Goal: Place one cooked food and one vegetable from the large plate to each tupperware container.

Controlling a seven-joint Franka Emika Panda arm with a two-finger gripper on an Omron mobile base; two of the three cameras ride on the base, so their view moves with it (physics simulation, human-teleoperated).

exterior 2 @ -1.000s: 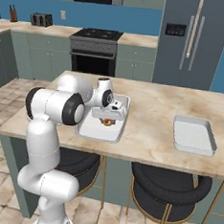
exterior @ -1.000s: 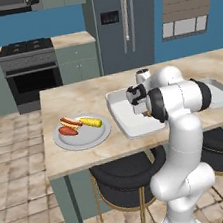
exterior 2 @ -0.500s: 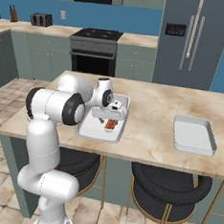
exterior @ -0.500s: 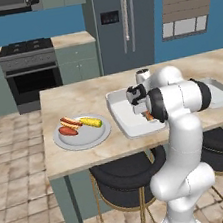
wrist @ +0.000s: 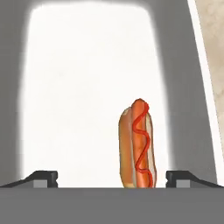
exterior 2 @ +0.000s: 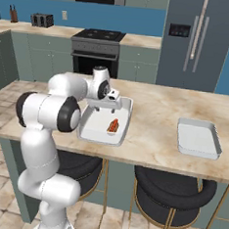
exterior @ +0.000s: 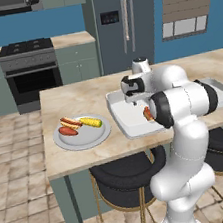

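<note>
Gripper stood wide open, gripping nothing, poised over larger white tray on counter. Hot dog lay flat on tray floor, free between fingertips, closer to one of them. Large plate sat near tray, carrying second hot dog, corn cob, red item. Smaller tray well apart.

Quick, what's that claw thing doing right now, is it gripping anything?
Gripper: open, fingers spread wide, holding nothing. The hot dog lies loose between them in the larger white tray.
</note>
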